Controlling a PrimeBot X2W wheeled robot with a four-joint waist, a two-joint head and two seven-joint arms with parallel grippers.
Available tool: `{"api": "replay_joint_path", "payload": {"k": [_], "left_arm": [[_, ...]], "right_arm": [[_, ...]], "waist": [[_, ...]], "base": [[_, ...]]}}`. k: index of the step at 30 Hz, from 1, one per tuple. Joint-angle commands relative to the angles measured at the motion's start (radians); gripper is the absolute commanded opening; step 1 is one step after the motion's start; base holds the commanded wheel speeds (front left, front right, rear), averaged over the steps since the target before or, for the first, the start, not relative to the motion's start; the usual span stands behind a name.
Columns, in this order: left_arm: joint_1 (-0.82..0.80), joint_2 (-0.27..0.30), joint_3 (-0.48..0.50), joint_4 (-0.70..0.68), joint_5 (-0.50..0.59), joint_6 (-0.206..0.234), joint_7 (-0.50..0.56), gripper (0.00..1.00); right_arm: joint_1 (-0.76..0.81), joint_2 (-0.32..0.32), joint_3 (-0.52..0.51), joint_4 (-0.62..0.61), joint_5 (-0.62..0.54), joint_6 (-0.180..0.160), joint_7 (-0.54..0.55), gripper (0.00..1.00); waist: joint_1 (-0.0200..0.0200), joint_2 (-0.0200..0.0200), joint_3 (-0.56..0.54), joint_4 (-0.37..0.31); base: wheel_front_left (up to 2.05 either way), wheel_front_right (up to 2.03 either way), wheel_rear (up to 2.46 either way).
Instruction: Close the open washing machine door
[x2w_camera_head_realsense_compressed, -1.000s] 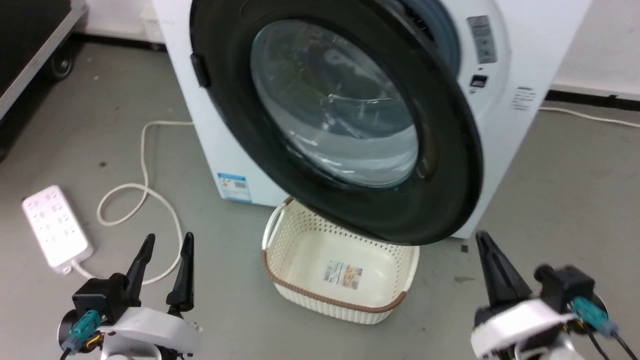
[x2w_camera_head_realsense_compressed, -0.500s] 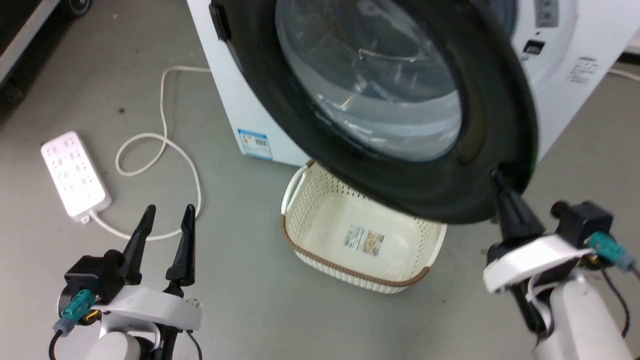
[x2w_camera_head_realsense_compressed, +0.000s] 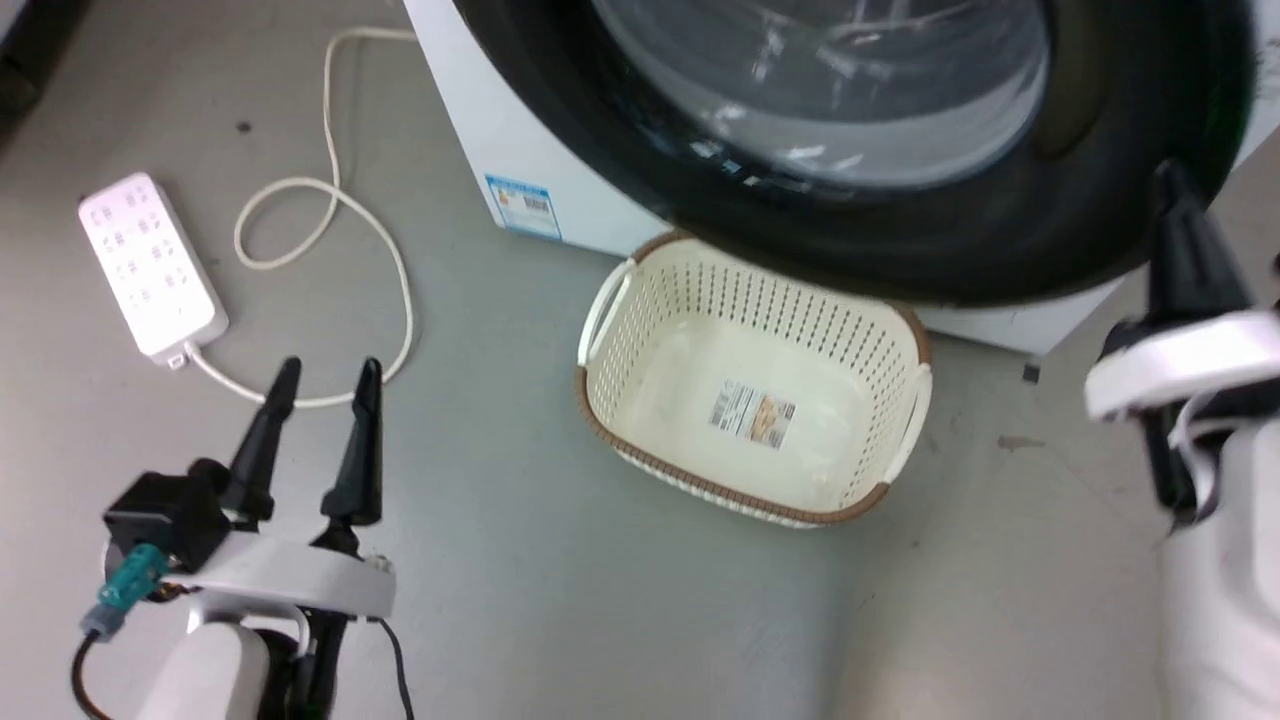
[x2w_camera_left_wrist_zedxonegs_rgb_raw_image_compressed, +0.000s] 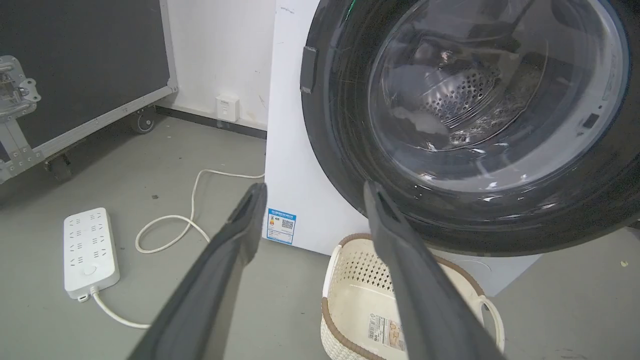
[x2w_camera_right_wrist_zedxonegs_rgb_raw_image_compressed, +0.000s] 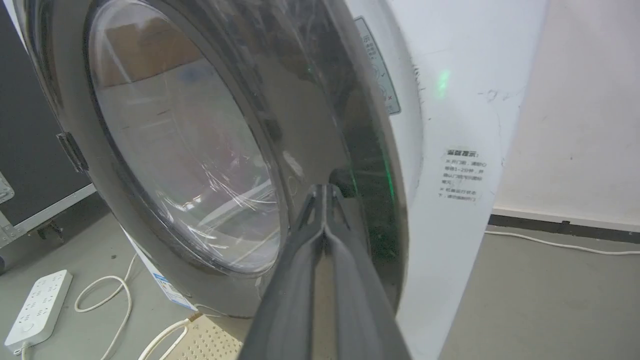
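The washing machine door (x2w_camera_head_realsense_compressed: 1000, 230), a glossy black ring around a bulging glass bowl, stands swung out from the white washing machine (x2w_camera_head_realsense_compressed: 470, 120) at the top of the head view. My right gripper (x2w_camera_head_realsense_compressed: 1168, 180) is shut, its fingers pressed together, with the tips against the door's black rim on its right side (x2w_camera_right_wrist_zedxonegs_rgb_raw_image_compressed: 345, 177). The door (x2w_camera_right_wrist_zedxonegs_rgb_raw_image_compressed: 320, 125) shows at an angle in the right wrist view. My left gripper (x2w_camera_head_realsense_compressed: 322, 372) hangs open over the floor at the lower left, away from the door (x2w_camera_left_wrist_zedxonegs_rgb_raw_image_compressed: 345, 150); its fingertips (x2w_camera_left_wrist_zedxonegs_rgb_raw_image_compressed: 255, 192) point toward the machine's front.
A cream perforated basket (x2w_camera_head_realsense_compressed: 640, 300) sits on the grey floor under the door. A white power strip (x2w_camera_head_realsense_compressed: 150, 265) and its looped cable (x2w_camera_head_realsense_compressed: 330, 200) lie on the floor to the left. A black wheeled case (x2w_camera_left_wrist_zedxonegs_rgb_raw_image_compressed: 75, 75) stands at the far left.
The head camera has tilted down and closer. My right gripper has moved to the door's right rim. The left gripper has barely moved.
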Motion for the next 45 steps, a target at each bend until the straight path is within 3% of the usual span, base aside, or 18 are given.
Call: {"api": "replay_joint_path", "payload": {"k": [1,14,24,32,36,45], "left_arm": [[-0.019,-0.005,0.008,-0.005,0.008,-0.008,-0.004,1.00],[-0.080,-0.040,0.051,0.000,0.044,-0.063,-0.004,1.00],[-0.082,-0.056,0.083,0.020,0.067,-0.080,-0.004,1.00],[-0.029,-0.066,0.130,0.026,0.099,-0.078,-0.004,1.00],[0.021,-0.073,0.158,0.018,0.124,-0.062,-0.004,1.00],[0.095,-0.083,0.175,0.003,0.145,-0.030,-0.004,1.00]], "right_arm": [[-0.037,-0.003,-0.018,0.009,-0.011,-0.001,0.003,0.00],[-0.280,-0.003,-0.173,0.110,-0.125,-0.001,-0.001,0.00],[-0.341,-0.003,-0.186,0.152,-0.136,-0.001,-0.040,0.00],[-0.219,-0.003,-0.136,0.092,-0.048,-0.001,-0.061,0.00],[-0.066,-0.003,-0.079,0.020,0.006,-0.001,-0.063,0.00],[0.198,-0.003,0.052,-0.082,0.036,-0.001,-0.042,0.00]], "waist": [[-0.0001,-0.0001,0.024,0.004],[-0.0001,-0.0001,0.127,0.029],[-0.0001,-0.0001,0.106,0.009],[-0.0001,-0.0001,-0.025,-0.071],[-0.0001,-0.0001,-0.118,-0.143],[-0.0001,-0.0001,-0.217,-0.228]], "base": [[0.00,0.00,0.00],[0.00,0.00,0.00],[0.00,0.00,0.00],[0.00,0.00,0.00],[0.00,0.00,0.00],[0.00,0.00,0.00]]}}
